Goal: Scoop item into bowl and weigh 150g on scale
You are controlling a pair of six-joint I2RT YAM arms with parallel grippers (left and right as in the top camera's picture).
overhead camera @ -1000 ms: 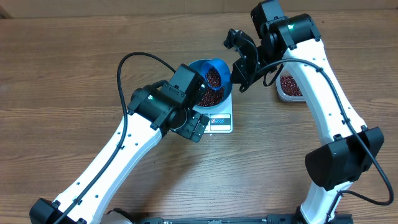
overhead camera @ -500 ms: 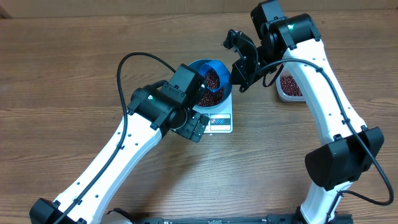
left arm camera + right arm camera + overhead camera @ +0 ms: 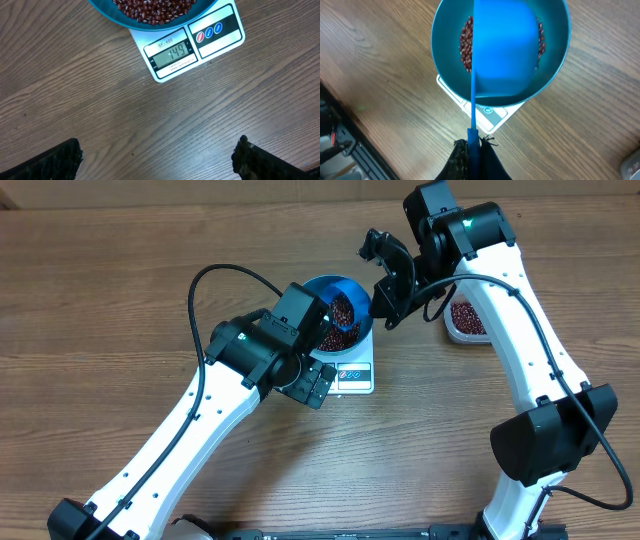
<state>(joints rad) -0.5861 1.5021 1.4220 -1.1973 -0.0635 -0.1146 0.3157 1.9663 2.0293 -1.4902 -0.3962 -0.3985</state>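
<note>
1. Your right end effector (image 3: 472, 147) is closed on the scoop (image 3: 505, 45) handle, above the bowl (image 3: 445, 35) at top centre.
2. The scale (image 3: 192, 47), top centre, shows 149; the beans (image 3: 155, 10) are almost enough.
3. Tilt the scoop very slowly and let only a few beans fall.
4. Your left end effector (image 3: 157, 157) is wide and empty above the counter (image 3: 100, 110); do not touch the scale with it.
</note>
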